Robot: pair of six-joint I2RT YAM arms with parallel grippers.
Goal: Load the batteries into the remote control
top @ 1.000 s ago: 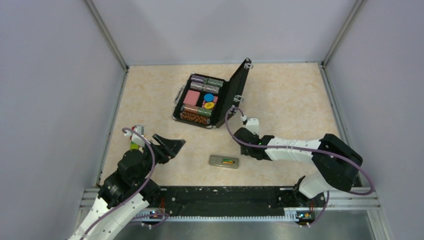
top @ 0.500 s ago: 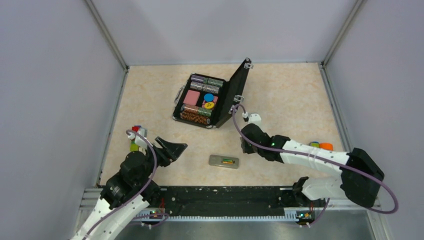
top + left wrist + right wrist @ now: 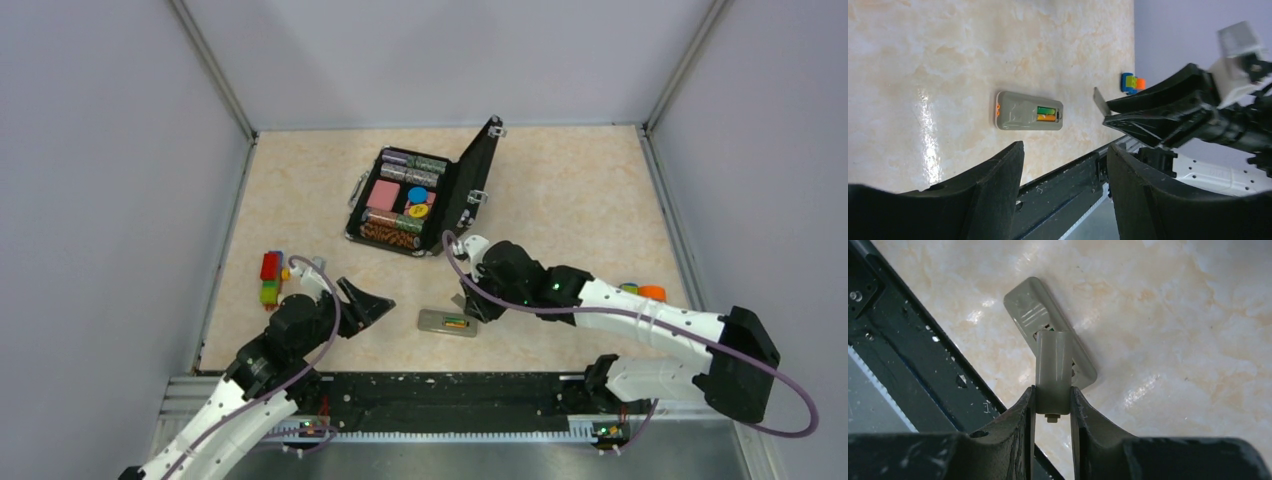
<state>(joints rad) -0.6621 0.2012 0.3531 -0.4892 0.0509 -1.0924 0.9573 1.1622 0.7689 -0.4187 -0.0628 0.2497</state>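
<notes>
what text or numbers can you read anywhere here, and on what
No text here can be read.
batteries in the remote: any label print is too blurred.
yellow chip in the case: dark mark, too small to read.
remote back: moulded ridges only, no letters legible.
cover: no print shows.

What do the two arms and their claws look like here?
The left arm and right arm match: white tubular links between bulky black joint housings. The left claw and right claw are black, each with two broad fingers tapering to the tip. A thin purple cable loops loosely along each arm. A small green light glows on the right arm.
</notes>
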